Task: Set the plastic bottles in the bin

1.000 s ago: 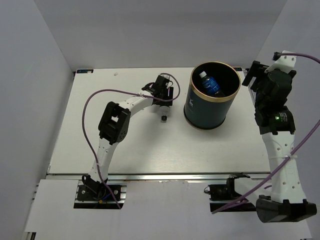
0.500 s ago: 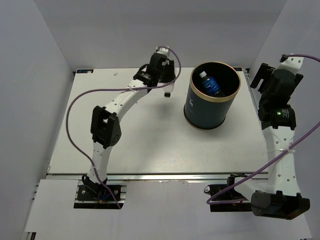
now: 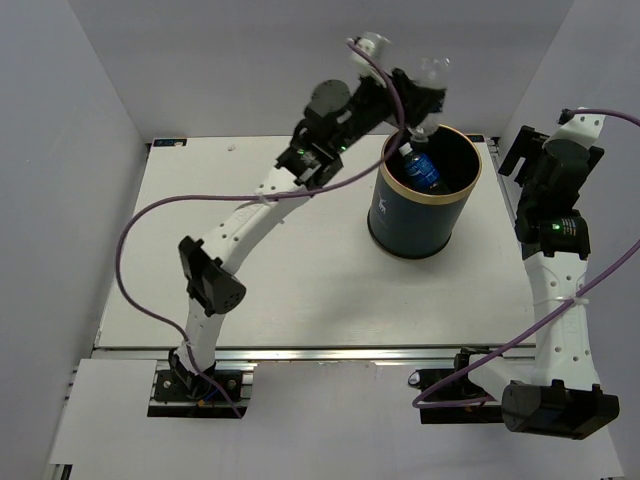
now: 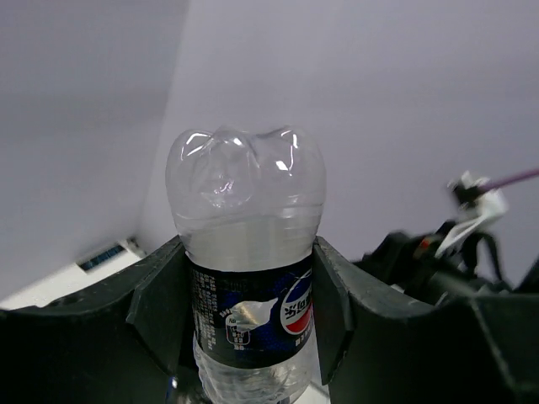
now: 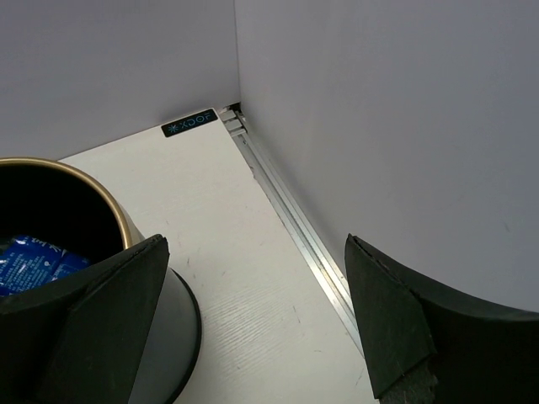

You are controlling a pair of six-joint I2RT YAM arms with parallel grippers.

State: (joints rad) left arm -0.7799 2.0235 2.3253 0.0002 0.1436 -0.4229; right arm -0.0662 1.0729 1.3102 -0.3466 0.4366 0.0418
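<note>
My left gripper [image 4: 248,290] is shut on a small clear plastic bottle [image 4: 248,244] with a dark label, its fingers [image 4: 160,303] pressing both sides of the label. From the top view this bottle [image 3: 433,72] hangs high in the left gripper [image 3: 424,100], cap end down, over the far rim of the bin [image 3: 410,225]. The bin is dark navy with a gold rim. A blue-labelled bottle [image 3: 422,170] lies inside it. My right gripper [image 5: 253,252] stands open and empty to the right of the bin [image 5: 84,181], where the blue-labelled bottle [image 5: 34,261] shows inside.
Grey walls close in the white table [image 3: 270,270] on the left, back and right. An aluminium rail [image 5: 295,227] runs along the table's right edge, close to my right gripper. The left arm's purple cable [image 3: 160,215] loops over the table's left half.
My left gripper closed on the dark-labelled bottle on the table, then lifted it up and to the right until it hung over the bin's rim. The right arm shifted slightly.
</note>
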